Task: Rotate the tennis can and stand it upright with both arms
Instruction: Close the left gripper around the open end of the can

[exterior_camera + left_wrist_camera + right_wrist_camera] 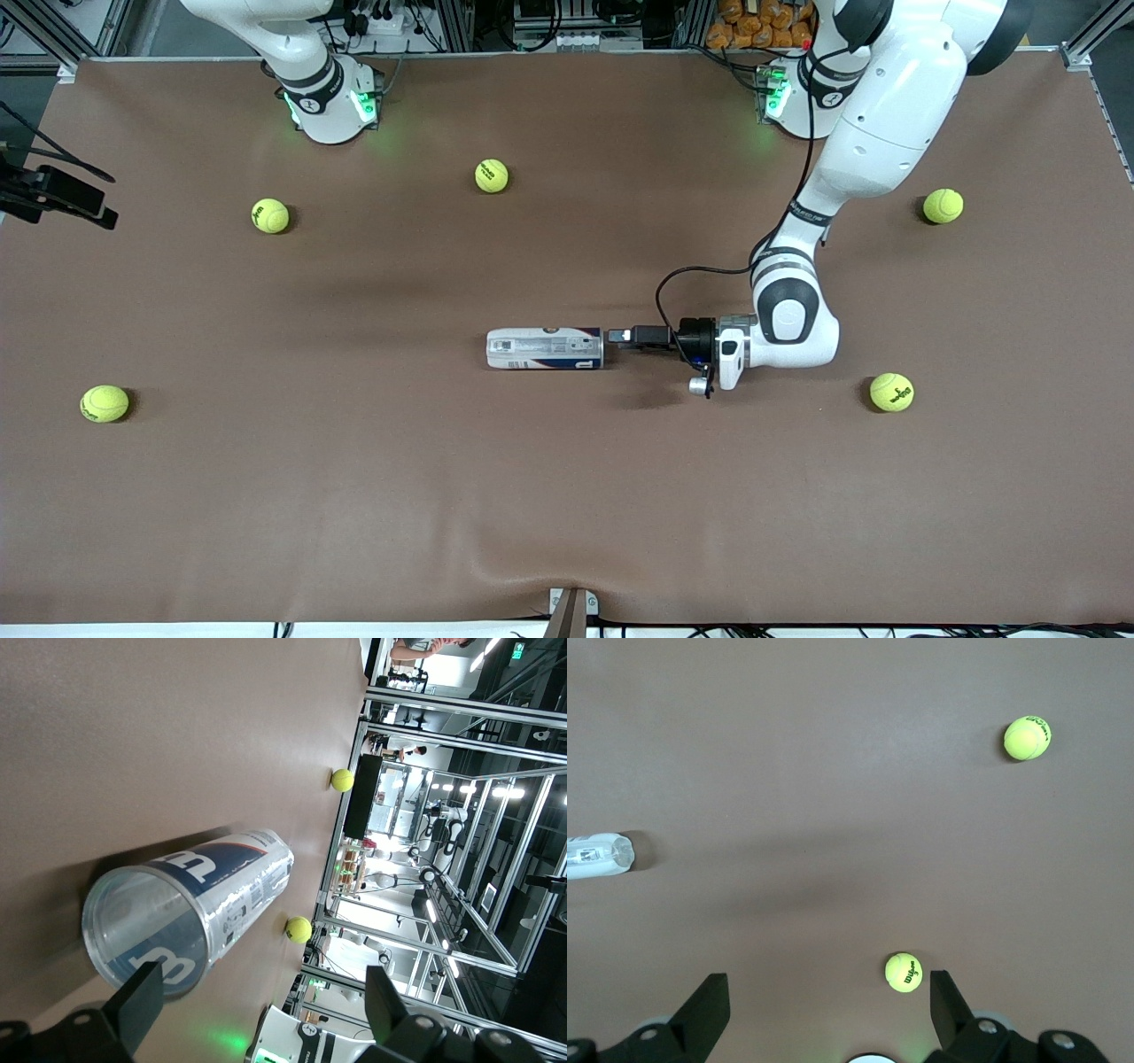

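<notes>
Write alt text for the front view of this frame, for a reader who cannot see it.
A tennis can lies on its side mid-table on a brown table, with the left gripper open and low at the can's end toward the left arm's end of the table. Five tennis balls are scattered around. The right arm shows only near its base and at its gripper, waiting.

You've got a clear glossy plastic tennis can [544, 348] with a printed navy-and-white label, lying on a matt brown table cover [354, 496], creased at its 6 o'clock edge. Tennis balls [270, 215] look fuzzy felt. Arm shells [895, 115] are glossy white.
</notes>
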`<state>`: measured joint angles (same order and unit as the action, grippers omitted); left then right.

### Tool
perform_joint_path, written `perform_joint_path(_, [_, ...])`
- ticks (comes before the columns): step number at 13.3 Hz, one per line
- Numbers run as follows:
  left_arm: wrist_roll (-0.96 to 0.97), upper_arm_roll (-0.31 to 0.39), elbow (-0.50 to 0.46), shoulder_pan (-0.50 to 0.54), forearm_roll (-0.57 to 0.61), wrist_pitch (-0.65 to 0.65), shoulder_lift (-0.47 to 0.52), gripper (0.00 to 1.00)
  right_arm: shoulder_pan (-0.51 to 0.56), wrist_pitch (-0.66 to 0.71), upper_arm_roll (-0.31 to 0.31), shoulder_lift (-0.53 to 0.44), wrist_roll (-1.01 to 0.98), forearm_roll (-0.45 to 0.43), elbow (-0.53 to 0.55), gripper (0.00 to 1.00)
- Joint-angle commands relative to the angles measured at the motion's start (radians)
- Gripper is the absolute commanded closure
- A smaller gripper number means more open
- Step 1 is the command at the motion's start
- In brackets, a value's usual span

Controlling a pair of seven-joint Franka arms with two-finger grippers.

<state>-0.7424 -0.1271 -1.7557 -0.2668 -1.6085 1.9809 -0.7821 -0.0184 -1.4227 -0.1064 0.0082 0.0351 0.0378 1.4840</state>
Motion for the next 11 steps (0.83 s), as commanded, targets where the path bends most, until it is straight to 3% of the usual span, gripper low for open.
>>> perform_joint_path(1, [-0.017,0.001,0.059,-0.015,-0.03,0.01,-0.049,0.0,0.018,0.004,0.014,-0.013,0.011,0.007,-0.002,0.0])
perform_joint_path(4, [-0.025,0.001,0.084,-0.043,-0.062,0.015,-0.075,0.0,0.017,0.002,0.016,-0.011,0.011,0.007,-0.002,0.0])
perform_joint_path(7, [-0.028,0.001,0.085,-0.055,-0.067,0.018,-0.085,0.16,0.017,0.001,0.016,-0.011,0.011,0.007,-0.002,0.0])
perform_joint_path(9, [-0.028,0.001,0.087,-0.071,-0.079,0.018,-0.089,0.4,0.015,0.001,0.016,-0.011,0.011,0.007,-0.001,0.0])
perform_joint_path(11, [-0.035,0.003,0.093,-0.069,-0.076,0.018,-0.089,0.8,0.015,0.001,0.016,-0.011,0.011,0.007,-0.002,0.0])
